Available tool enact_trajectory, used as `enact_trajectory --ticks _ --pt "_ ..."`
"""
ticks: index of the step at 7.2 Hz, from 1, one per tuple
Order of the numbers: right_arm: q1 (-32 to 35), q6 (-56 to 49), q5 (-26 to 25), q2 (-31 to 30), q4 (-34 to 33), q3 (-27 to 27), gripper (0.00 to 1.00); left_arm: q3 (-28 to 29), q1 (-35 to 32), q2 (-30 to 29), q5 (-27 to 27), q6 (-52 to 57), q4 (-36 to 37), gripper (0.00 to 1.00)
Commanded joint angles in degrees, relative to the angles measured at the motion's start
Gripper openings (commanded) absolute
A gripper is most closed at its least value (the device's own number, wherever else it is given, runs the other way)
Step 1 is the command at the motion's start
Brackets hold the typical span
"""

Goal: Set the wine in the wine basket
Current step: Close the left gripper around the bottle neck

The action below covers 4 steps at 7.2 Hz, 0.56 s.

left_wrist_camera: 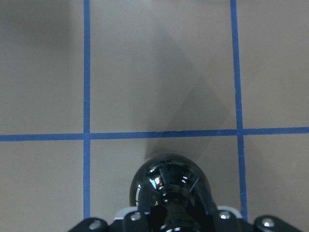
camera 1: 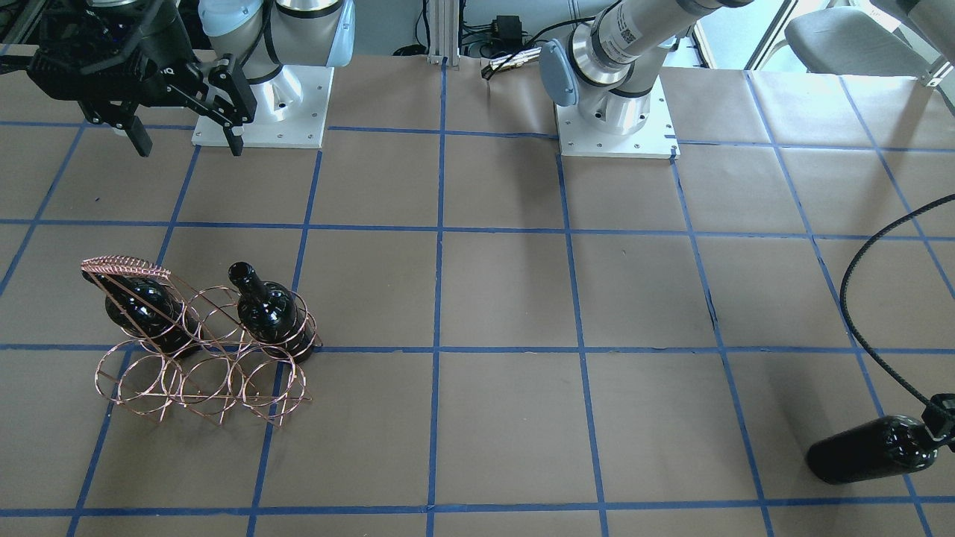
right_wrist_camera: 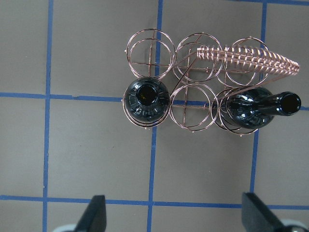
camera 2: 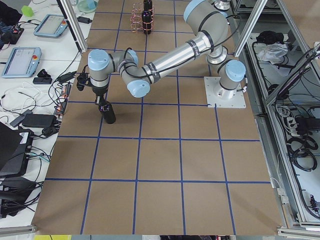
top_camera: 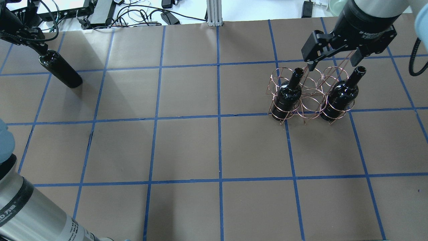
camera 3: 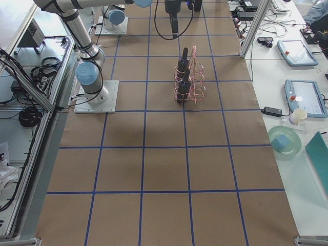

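The wine bottle (top_camera: 62,72), glossy black, stands near upright at the table's far left end; it also shows in the front view (camera 1: 869,450) and the left wrist view (left_wrist_camera: 169,181). My left gripper (top_camera: 40,55) is shut on its neck. The copper wire wine basket (top_camera: 309,100) stands on the right side and holds two look-alike bottles (top_camera: 288,97) (top_camera: 339,98) in the end rings of one row. My right gripper (top_camera: 332,63) hangs open and empty above the basket, well clear of the bottle tops; its fingers (right_wrist_camera: 96,215) frame the basket (right_wrist_camera: 193,72) from above.
Both arm bases (camera 1: 261,104) (camera 1: 615,112) are bolted at the robot's edge of the table. A black cable (camera 1: 858,298) loops over the table by the left arm. Tablets and a plate (camera 3: 284,141) lie on a side bench off the table.
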Motion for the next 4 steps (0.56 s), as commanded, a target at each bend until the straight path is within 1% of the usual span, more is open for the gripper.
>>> enact_trajectory --ticks 1,3,4 --pt "0.06 0.0 0.0 0.0 0.09 0.0 1.0 -0.14 -0.08 0.7 0.12 0.85 -0.61 0.0" --pt "-0.03 -0.09 -0.08 0.0 0.09 0.0 1.0 -0.49 -2.1 3.76 0.64 -0.37 -5.24 0.0" --pt "0.06 0.0 0.0 0.0 0.09 0.0 1.0 -0.84 -3.15 4.74 0.64 -2.73 -6.41 0.0"
